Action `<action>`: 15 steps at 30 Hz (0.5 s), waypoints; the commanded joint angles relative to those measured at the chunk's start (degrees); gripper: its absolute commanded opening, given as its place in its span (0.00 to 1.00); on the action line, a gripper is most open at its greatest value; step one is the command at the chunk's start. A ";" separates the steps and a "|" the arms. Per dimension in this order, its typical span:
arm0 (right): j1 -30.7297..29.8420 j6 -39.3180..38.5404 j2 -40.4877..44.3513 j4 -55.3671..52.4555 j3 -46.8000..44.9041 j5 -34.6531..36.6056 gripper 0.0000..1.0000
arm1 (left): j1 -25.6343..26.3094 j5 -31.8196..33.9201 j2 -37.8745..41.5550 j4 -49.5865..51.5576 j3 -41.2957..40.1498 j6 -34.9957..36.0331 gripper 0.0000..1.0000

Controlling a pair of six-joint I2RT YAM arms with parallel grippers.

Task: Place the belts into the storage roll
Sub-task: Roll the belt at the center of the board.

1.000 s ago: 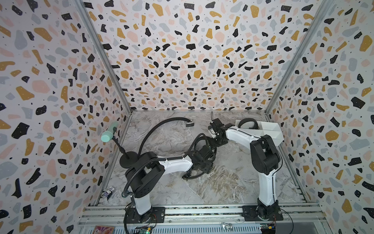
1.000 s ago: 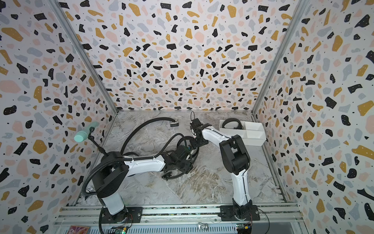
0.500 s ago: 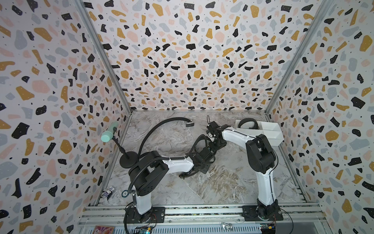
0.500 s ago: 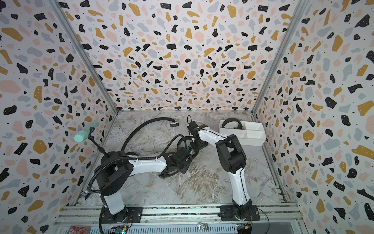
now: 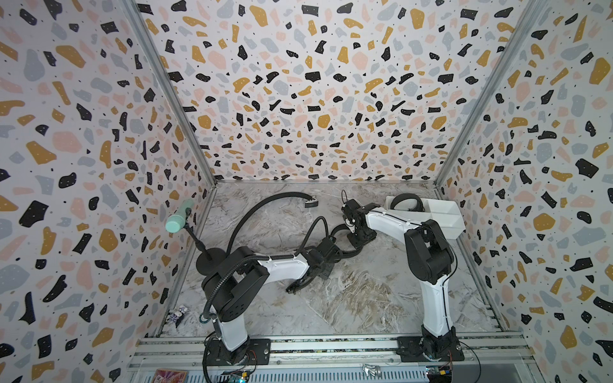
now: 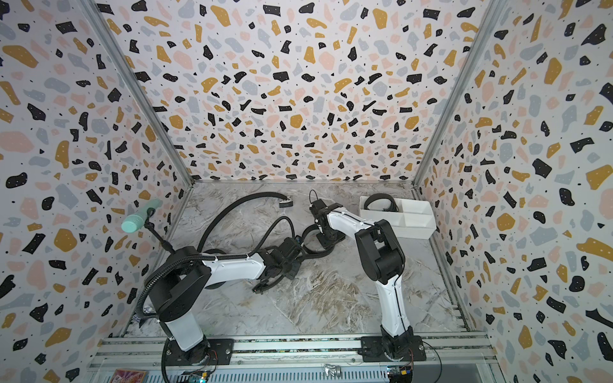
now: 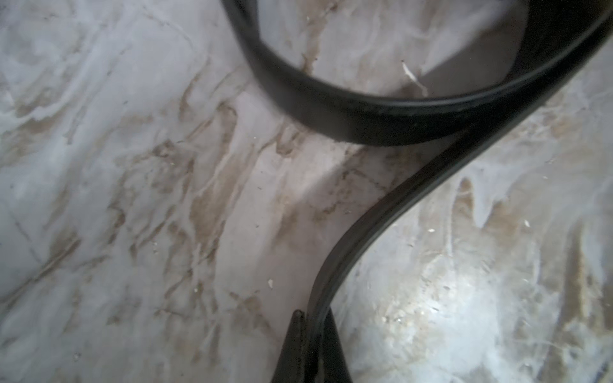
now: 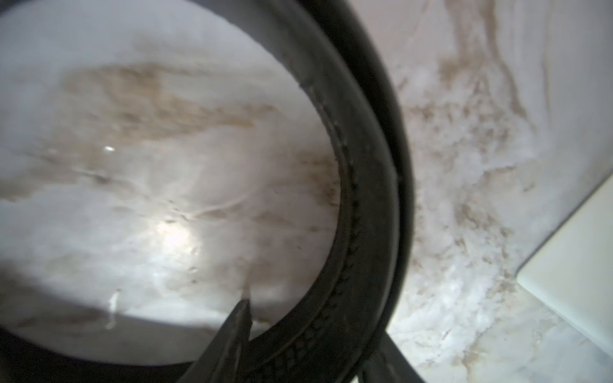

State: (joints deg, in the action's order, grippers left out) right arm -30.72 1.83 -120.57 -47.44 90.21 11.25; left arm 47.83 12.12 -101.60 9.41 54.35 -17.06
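Note:
The storage roll (image 5: 444,214) is a white divided tray by the right wall, and one coiled belt (image 5: 406,202) lies in its back compartment. A second belt (image 5: 255,212) arcs over the floor at back left, its buckle (image 5: 311,202) at the far end. A third belt (image 5: 345,255) loops mid-floor between the arms. My left gripper (image 7: 313,318) is shut on its strap (image 7: 381,212), which stands on edge. My right gripper (image 8: 315,328) is shut across the same belt's loop (image 8: 368,199). In both top views the right gripper (image 6: 328,238) points straight down.
A teal microphone (image 5: 179,219) on a black stand (image 5: 210,262) is by the left wall. A ribbed cable hose (image 5: 225,282) loops off the left arm. Terrazzo walls close in three sides, and a metal rail (image 5: 331,345) runs along the front. The tray's corner (image 8: 570,272) is close to the right gripper.
The left jaws have closed onto the belt strap. The right jaws have narrowed around the belt's loop. The left arm has drawn back a little from the right arm.

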 commanded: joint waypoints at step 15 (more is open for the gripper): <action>3.39 -1.39 0.54 -4.97 -2.18 2.62 0.50 | -6.04 6.82 2.17 9.31 -4.58 0.89 0.00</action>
State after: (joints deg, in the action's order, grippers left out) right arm -28.12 1.39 -120.27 -48.25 89.62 12.27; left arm 43.48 14.92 -99.46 11.05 52.12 -16.23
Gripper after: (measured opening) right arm 0.502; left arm 0.047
